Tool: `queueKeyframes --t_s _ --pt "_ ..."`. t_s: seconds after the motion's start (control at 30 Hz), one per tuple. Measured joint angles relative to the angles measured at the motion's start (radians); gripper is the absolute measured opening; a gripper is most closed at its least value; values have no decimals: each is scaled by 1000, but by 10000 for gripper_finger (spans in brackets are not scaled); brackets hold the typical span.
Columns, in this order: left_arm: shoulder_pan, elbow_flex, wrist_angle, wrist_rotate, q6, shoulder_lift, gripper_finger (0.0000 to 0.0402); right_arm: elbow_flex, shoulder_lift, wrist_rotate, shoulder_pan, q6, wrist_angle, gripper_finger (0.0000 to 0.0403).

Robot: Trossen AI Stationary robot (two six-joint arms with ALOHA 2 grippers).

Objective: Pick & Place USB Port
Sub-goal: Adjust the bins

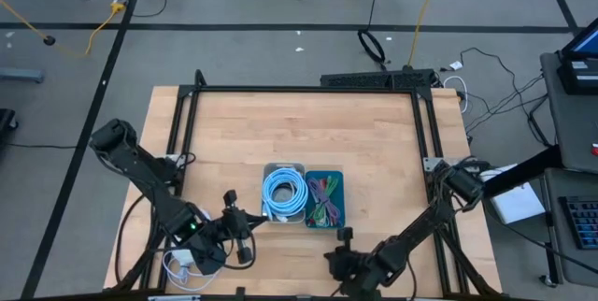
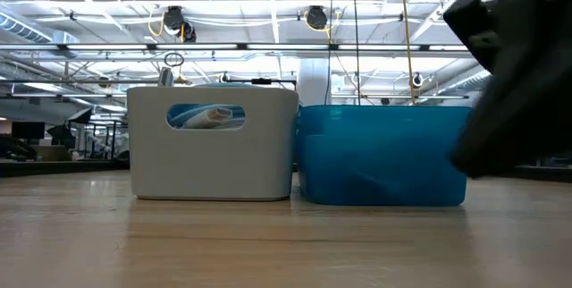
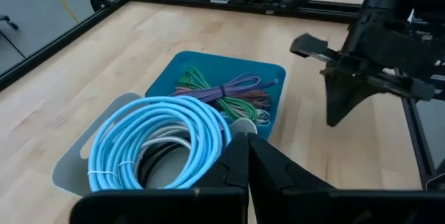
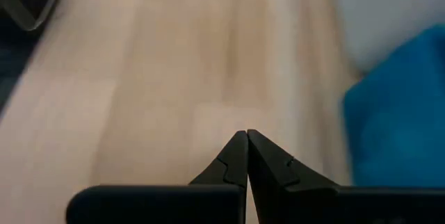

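Note:
A white bin (image 1: 283,194) holds a coil of light blue cable (image 3: 156,137). A blue bin (image 1: 325,198), touching its right side, holds bundled purple, green and pink cables (image 3: 222,95). Both bins stand on the wooden table, near its middle. I cannot make out a separate USB port. My left gripper (image 1: 230,200) hovers shut just left of the white bin; its closed tips (image 3: 247,140) point over the bins. My right gripper (image 1: 344,236) is shut (image 4: 247,135) over bare wood near the blue bin's near edge. It also shows in the left wrist view (image 3: 337,106).
A black frame (image 1: 308,89) borders the tabletop (image 1: 308,133), with open wood beyond the bins toward the far edge. In the low view my right arm (image 2: 518,73) looms dark beside the blue bin (image 2: 382,154) and the white bin (image 2: 213,143). Cables lie on the floor around the table.

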Motion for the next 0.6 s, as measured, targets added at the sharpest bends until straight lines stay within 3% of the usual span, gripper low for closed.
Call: queueKeyframes --t_s 0.1,0.6 --pt "0 0 5 -1 0 0 0 3 0 67 6 -11 -7 0" --pt "-1 0 46 1 34 0 0 3 0 117 -3 27 -108 0"
